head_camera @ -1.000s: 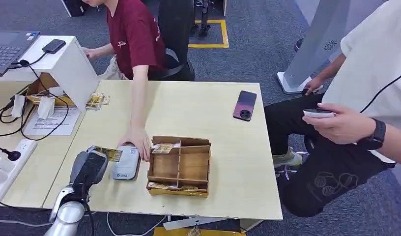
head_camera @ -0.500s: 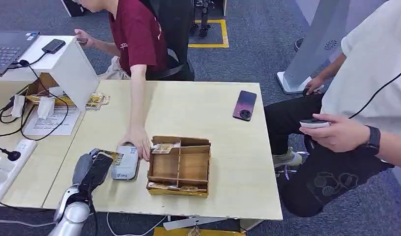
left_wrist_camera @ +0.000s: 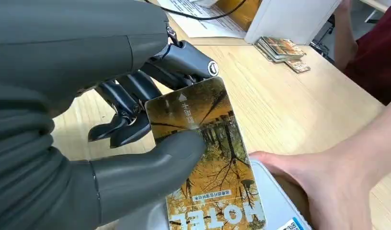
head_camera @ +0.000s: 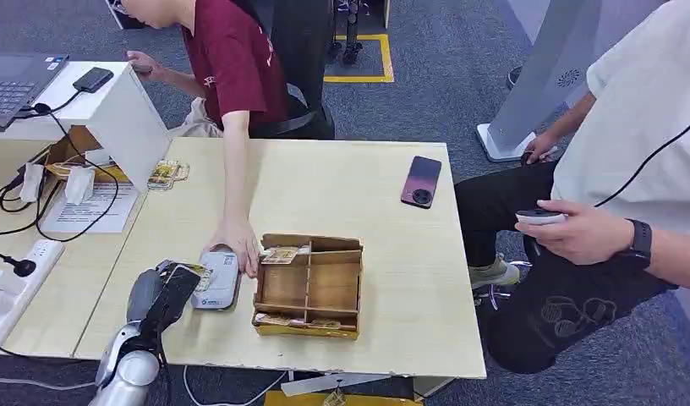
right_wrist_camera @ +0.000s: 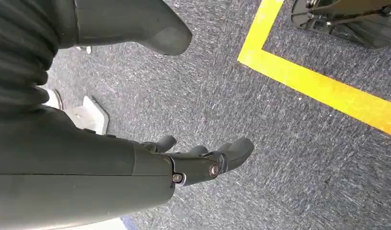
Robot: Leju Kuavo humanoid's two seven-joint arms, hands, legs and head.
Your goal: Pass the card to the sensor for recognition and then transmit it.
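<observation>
My left hand point(head_camera: 162, 294) pinches a yellow hotel card point(head_camera: 194, 273) between thumb and fingers, just left of the grey card sensor point(head_camera: 216, 285) on the table. In the left wrist view the card point(left_wrist_camera: 210, 158) shows an autumn-tree print, and its far end hangs over the sensor point(left_wrist_camera: 280, 211). A person's hand point(head_camera: 237, 244) rests on the sensor's far side, seen close beside the card point(left_wrist_camera: 327, 177). My right hand point(right_wrist_camera: 184, 163) hangs over the carpeted floor with fingers apart and nothing in it.
A wooden compartment box point(head_camera: 309, 285) with cards stands right of the sensor. A phone point(head_camera: 421, 181) lies at the table's far right. A card stack point(head_camera: 167, 173) sits by a white box point(head_camera: 113, 110). A second person sits to the right holding a controller point(head_camera: 540, 217).
My left hand with the card has dropped lower and shifted slightly toward the sensor. The person in red has raised the other hand to the white box. The hand on the sensor stays.
</observation>
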